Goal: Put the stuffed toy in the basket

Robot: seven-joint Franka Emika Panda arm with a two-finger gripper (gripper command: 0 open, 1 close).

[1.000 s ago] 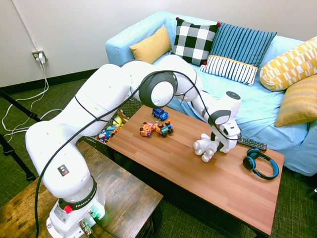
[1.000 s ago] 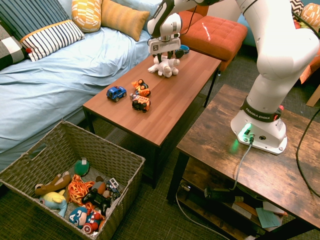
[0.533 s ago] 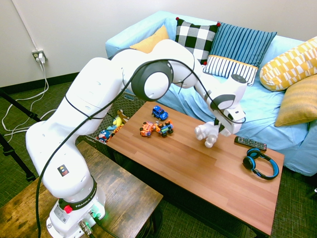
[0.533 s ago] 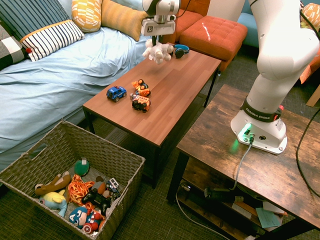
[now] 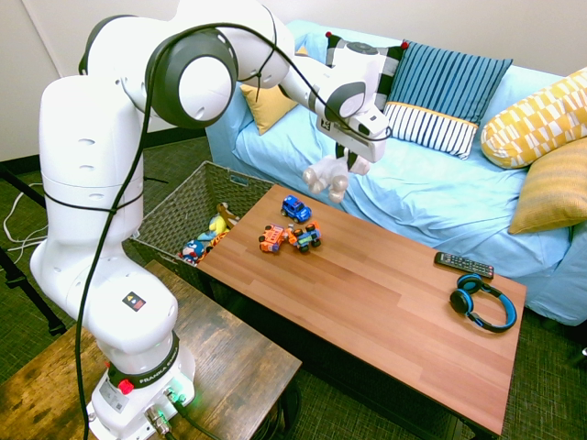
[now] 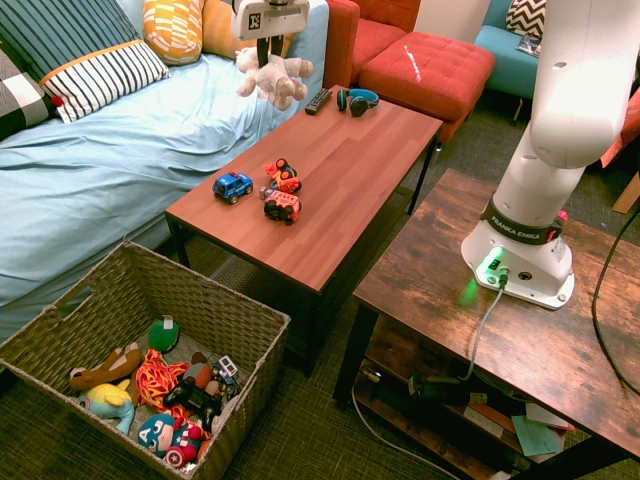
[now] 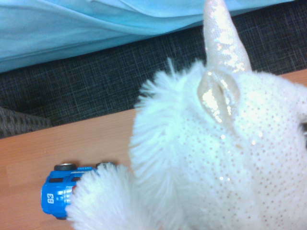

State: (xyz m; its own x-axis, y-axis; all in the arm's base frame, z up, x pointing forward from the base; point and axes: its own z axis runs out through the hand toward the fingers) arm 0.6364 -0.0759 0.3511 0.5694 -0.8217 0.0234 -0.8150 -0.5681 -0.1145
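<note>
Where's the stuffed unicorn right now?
The stuffed unicorn hangs in the gripper, up in the air near the sofa, above the end of the coffee table nearest the basket.

The basket is standing open-topped beside the desk; toy cars are sitting low near its end.

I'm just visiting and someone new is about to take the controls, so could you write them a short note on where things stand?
Gripper: closed on the white stuffed unicorn, holding it in the air.
Basket: on the floor by the end of the coffee table, with other toys inside.
Done: unicorn picked up.
Left: bring it over the basket, lower it, let go. The toy cars on the table aren't part of the job.
</note>
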